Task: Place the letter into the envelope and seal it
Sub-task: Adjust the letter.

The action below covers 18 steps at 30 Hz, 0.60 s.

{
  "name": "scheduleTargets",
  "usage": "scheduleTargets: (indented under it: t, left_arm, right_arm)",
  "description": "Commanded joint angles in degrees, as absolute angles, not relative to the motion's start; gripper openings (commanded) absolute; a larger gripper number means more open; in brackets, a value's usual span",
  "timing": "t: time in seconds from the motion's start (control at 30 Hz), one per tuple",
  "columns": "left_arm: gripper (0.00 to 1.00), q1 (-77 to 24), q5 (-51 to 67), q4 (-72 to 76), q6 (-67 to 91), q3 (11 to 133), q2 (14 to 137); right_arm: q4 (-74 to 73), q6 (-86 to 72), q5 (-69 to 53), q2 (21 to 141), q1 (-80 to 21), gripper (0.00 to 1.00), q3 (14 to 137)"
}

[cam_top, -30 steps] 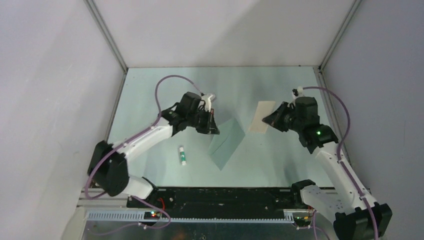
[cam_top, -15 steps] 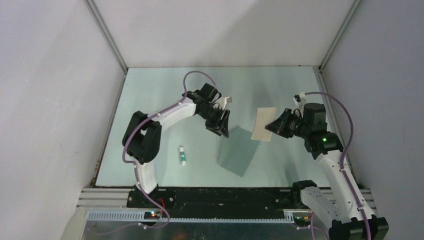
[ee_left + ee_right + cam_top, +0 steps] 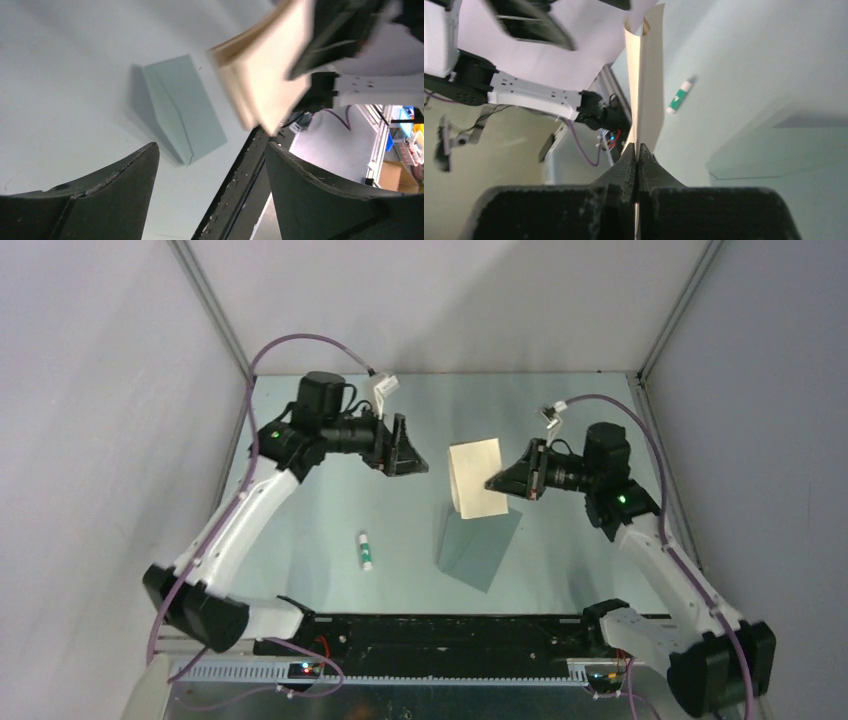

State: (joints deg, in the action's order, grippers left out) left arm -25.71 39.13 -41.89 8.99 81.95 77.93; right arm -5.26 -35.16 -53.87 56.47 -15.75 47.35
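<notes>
- Letter (image 3: 476,478), a thin tan-beige rectangular paper sheet, hangs lifted off the pale green tabletop (image 3: 300,490) near the middle of the workspace, tilted rather than lying flat.
- From above we see its plain pale face; its lower corner overlaps the far edge of the envelope (image 3: 478,548), a flat teal-grey paper rectangle lying on the tabletop just nearer the arm bases.
- We cannot make out the ornamental border from above. In the left wrist view the letter (image 3: 265,75) is blurred, with a darker brown strip along its upper edge.
- In the right wrist view we see the letter (image 3: 646,85) almost edge-on, standing up from the fingers, and two layers show at its far end, as if it is bowed or folded.
- Our right pincer (image 3: 495,483) is closed tight on the letter's edge; its two dark fingers meet with only the paper between them (image 3: 638,155).
- Our left pincer (image 3: 410,450) hovers above the tabletop to the left of the letter, well apart from it, jaws spread wide and holding nothing (image 3: 211,150).
- Between those spread fingers we see the envelope (image 3: 182,115) below, with diagonal crease lines across its face.
- A small white stick with a green band around its middle lies on the tabletop left of the envelope, apart from it.
</notes>
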Motion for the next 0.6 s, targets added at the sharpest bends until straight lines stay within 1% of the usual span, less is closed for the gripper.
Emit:
scheduleTargets:
  t: [0.0, 0.03, 0.07, 0.13, 0.3, 0.4, 0.5, 0.57]
  left_arm:
    - [0.85, -25.42, 46.53, -40.41, 5.23, 81.92, 73.04]
    - [0.85, -25.41, 46.73, -43.46, 2.52, 82.62, 72.91]
    - [0.86, -25.4, 46.58, -45.11, 1.3, 84.38, 73.11]
    - [0.86, -25.46, 45.78, -49.48, -2.84, 86.56, 73.85]
    - [0.87, -25.43, 44.72, -56.15, -7.0, 88.66, 76.55]
    - [0.88, -25.49, 46.04, -55.29, -5.77, 87.94, 76.4]
    - [0.89, -25.49, 48.73, -53.16, -4.95, 87.2, 75.45]
    - [0.91, -25.62, 51.45, -51.9, -4.38, 86.84, 75.12]
  right_arm:
    - [-11.21, -25.0, -62.27, 64.45, -19.6, 0.0, 56.13]
    - [-14.61, -22.12, -61.56, 65.58, -21.91, 0.0, 57.86]
    - [-21.36, -16.52, -61.01, 67.83, -22.99, 0.0, 61.31]
    - [-27.92, -10.66, -61.61, 70.88, -25.45, 0.0, 64.79]
    - [-33.16, -4.06, -69.64, 74.3, -27.11, 0.0, 67.26]
    - [-42.72, 4.34, -71.13, 76.38, -28.7, 0.0, 70.39]
    - [-52.58, 12.53, -69.23, 80.21, -30.56, 0.0, 74.79]
    - [-57.66, 14.89, -67.97, 82.47, -31.89, 0.0, 76.83]
